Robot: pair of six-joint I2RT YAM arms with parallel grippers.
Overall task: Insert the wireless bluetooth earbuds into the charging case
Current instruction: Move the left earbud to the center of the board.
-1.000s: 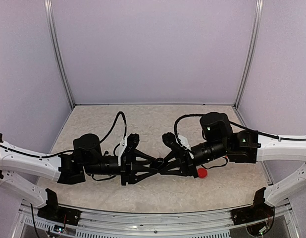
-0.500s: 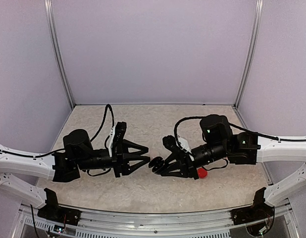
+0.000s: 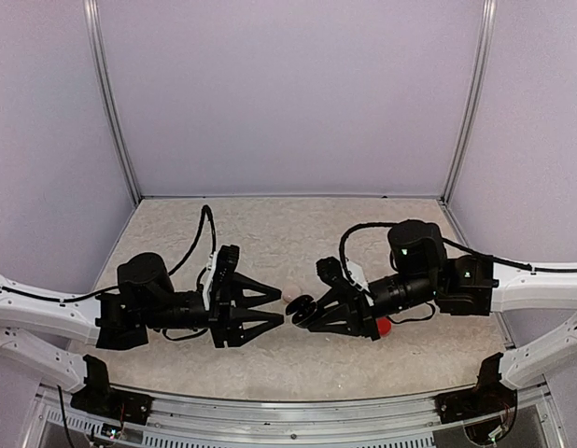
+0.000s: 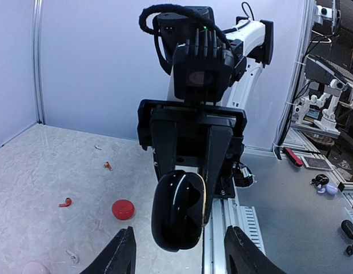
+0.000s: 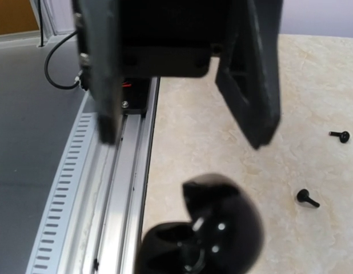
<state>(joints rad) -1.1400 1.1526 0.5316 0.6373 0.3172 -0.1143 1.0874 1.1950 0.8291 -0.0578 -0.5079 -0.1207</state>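
Two arms reach toward each other high over the counter [image 3: 270,233], nearly tip to tip at its middle. On the left, the left pincer [image 3: 282,307] is about half open with nothing between its fingers, aimed at the other arm. Just past its tips a pale pink case [image 3: 293,294] lies on the counter. Next comes the black charging case [image 4: 177,211], glossy and rounded, pinched by the right pincer [image 3: 312,313] and held up off the counter facing the left one. From the right wrist it looks hinged open, though I cannot be sure. No earbud is in it that I can see. The earbuds lie loose on the counter. The left wrist view shows a red earbud [image 4: 65,202] near a red round case [image 4: 123,209], a second red one [image 4: 108,166] farther back and a whitish earbud [image 4: 72,256] close in. The right wrist view shows two black earbuds [image 5: 307,197] [image 5: 339,135] on the counter, off to the right of the held case.
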